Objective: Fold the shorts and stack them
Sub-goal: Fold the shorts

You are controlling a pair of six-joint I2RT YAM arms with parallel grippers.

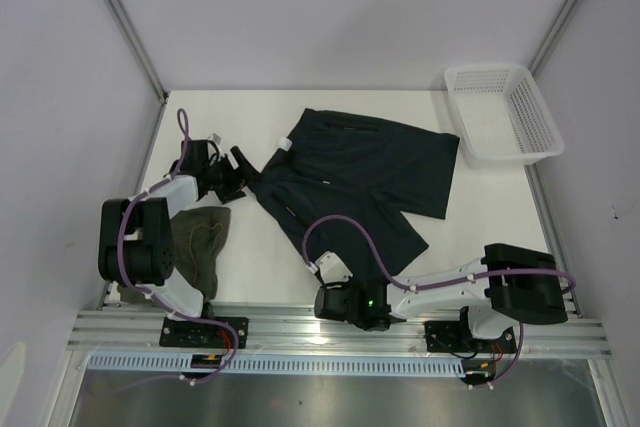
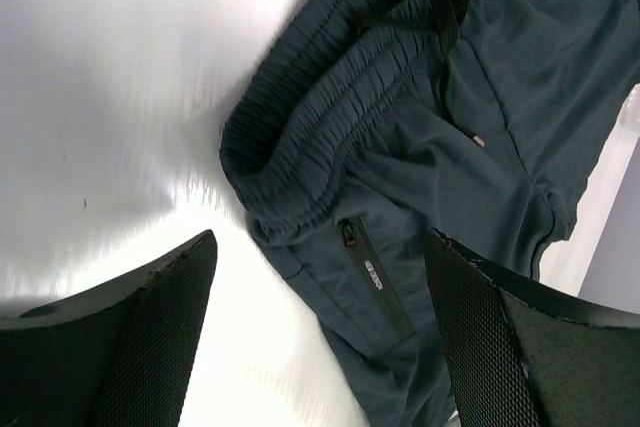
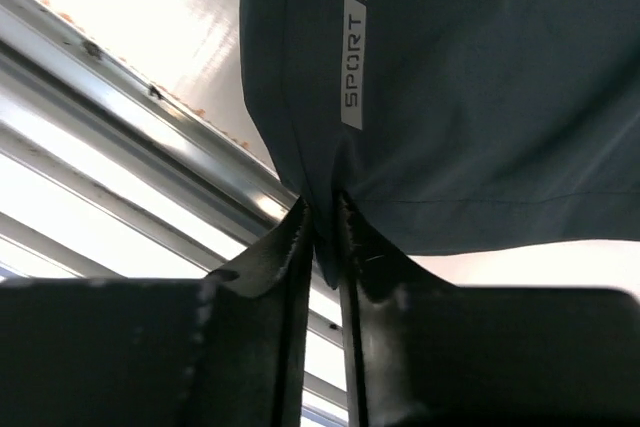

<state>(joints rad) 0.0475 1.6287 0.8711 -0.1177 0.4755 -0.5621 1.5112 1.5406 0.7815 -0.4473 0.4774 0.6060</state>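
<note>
Navy shorts: the navy shorts (image 1: 370, 172) lie spread nearly flat in the middle of the worktop (image 1: 250, 117). The waist is toward the far left and the legs run to the near right.
Olive shorts: the olive shorts (image 1: 205, 237) sit in a compact bundle at the near left, under the left arm and apart from the navy pair. I judge them already folded.
Right pincer: the right pincer (image 3: 322, 212) is pressed together on the hem edge of the navy leg, just below the SPORT tab (image 3: 352, 72). The near rail (image 3: 150, 117) is close beside it.
Left pincer: the left pincer (image 2: 322, 242) is spread wide and holds nothing. It hovers over the waist corner, with the gathered waistband (image 2: 300, 137) and the zip pocket (image 2: 370, 267) between its fingers.
Step in hand: I read this as getting a second hold so that I can fold the navy pair.
Doing it well: I want the left fingers to come down on the waistband corner itself. The elastic there is thick and should hold, where thin cloth might slip. Then I lift both holds evenly and keep the edge taut.
Risk: if the right side pulls first, the cloth may drag toward the rail and wrinkle.
Basket: the white basket (image 1: 515, 157) stands at the far right, well apart.
</note>
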